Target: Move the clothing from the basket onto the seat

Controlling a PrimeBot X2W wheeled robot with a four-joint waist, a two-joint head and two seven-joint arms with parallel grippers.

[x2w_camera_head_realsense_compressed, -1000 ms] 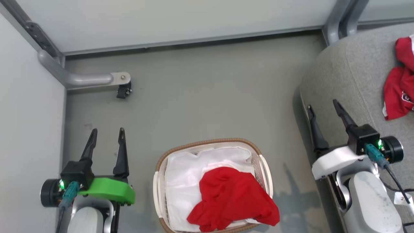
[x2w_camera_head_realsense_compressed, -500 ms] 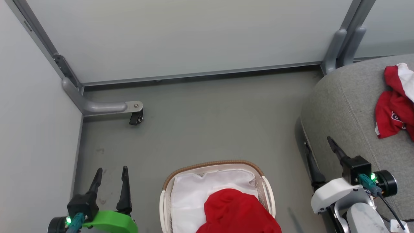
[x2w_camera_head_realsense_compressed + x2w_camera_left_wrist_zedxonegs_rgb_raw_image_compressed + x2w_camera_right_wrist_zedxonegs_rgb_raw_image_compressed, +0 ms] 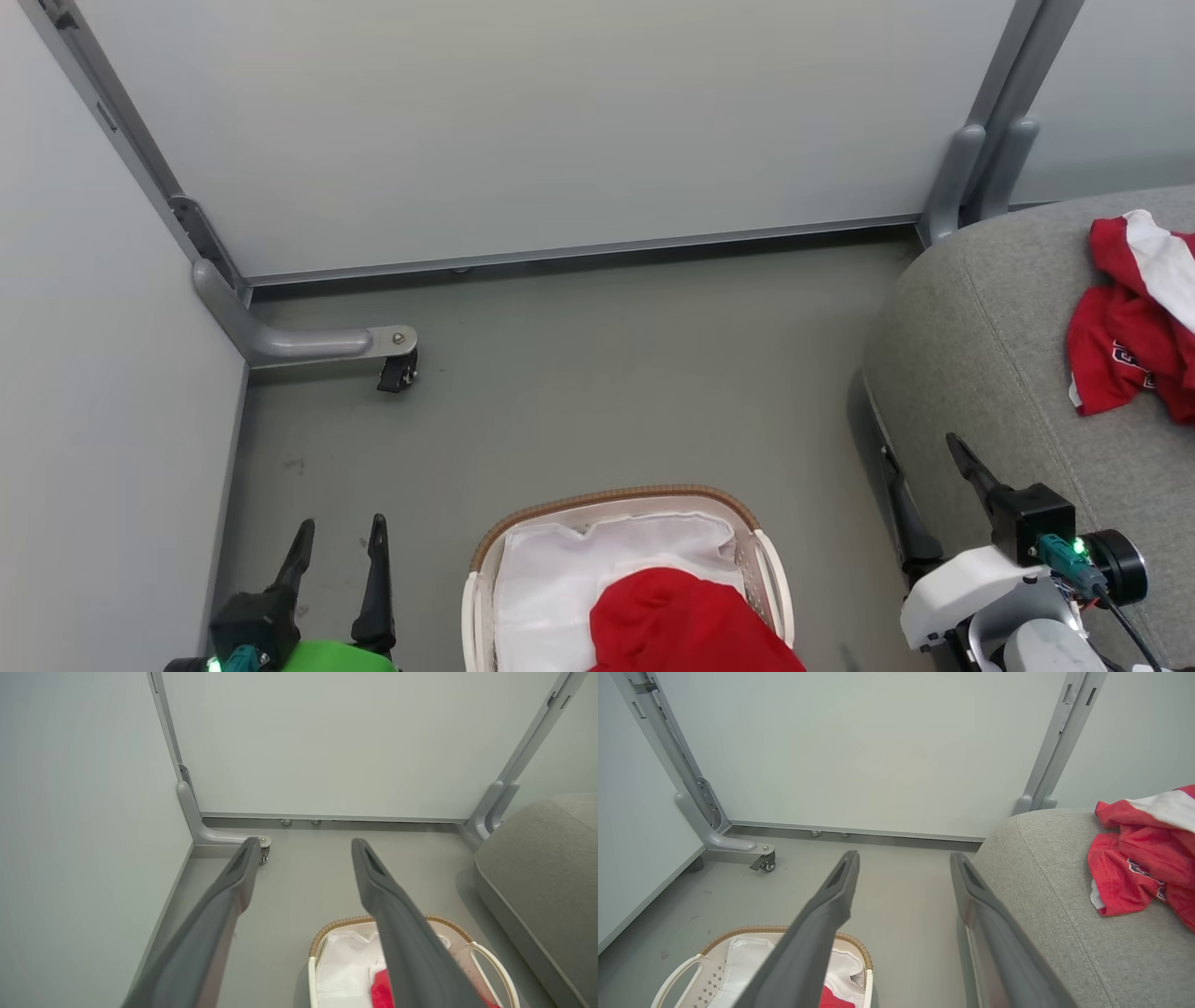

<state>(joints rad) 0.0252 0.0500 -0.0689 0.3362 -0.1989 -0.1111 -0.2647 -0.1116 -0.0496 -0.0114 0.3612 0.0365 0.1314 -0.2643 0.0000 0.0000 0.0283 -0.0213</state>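
Nearest the robot, both grippers stand empty with fingers spread wide: the left gripper (image 3: 340, 525) over bare floor left of the basket (image 3: 616, 495), the right gripper (image 3: 918, 448) at the front edge of the grey seat (image 3: 980, 355). Between them, a red garment (image 3: 681, 625) lies heaped in the basket on the white cloth liner (image 3: 551, 579). The head view's bottom edge cuts the heap off, so how far it drapes over the rim is hard to tell.

Further off, a red jersey with white trim (image 3: 1120, 355) already lies on the seat.

The step in hand looks like fetching the basket garment. Coming down on the top of the red heap should pinch red cloth alone and spare the liner. Lift clear of the woven rim before swinging across to the seat.
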